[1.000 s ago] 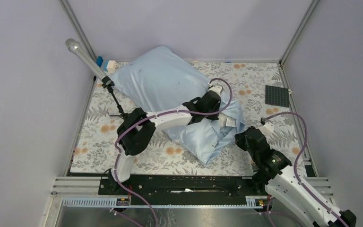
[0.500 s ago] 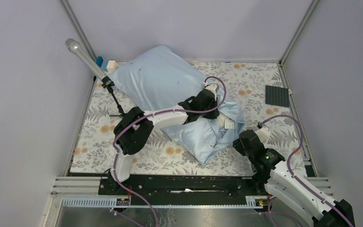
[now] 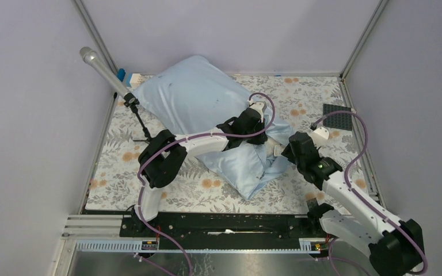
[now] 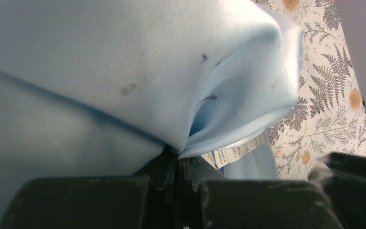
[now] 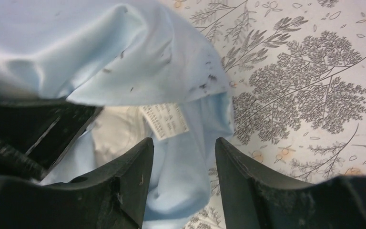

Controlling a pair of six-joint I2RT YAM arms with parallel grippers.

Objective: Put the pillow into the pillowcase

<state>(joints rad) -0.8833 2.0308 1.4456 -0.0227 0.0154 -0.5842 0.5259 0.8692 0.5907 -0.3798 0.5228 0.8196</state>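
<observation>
The light-blue pillowcase (image 3: 198, 103) lies plump across the middle and back of the floral cloth, its loose open end toward the front right. My left gripper (image 3: 260, 131) is shut on a fold of that open edge (image 4: 205, 138), beside a white label (image 4: 238, 148). In the right wrist view an off-white patch of the pillow (image 5: 116, 133) shows inside the opening; the rest of it is hidden by the case. My right gripper (image 3: 283, 150) hangs open just above the case's open end (image 5: 190, 157), with nothing between its fingers (image 5: 138, 162).
A metal rod on a black stand (image 3: 101, 69) rises at the back left, near a small blue object (image 3: 121, 75). A dark grey studded plate (image 3: 336, 115) lies at the back right. The floral table cloth (image 3: 121, 161) is fenced by metal frame posts and purple walls.
My right gripper has opened and moved slightly closer to the pillowcase's open end. The left gripper has stayed in place and keeps its hold.
</observation>
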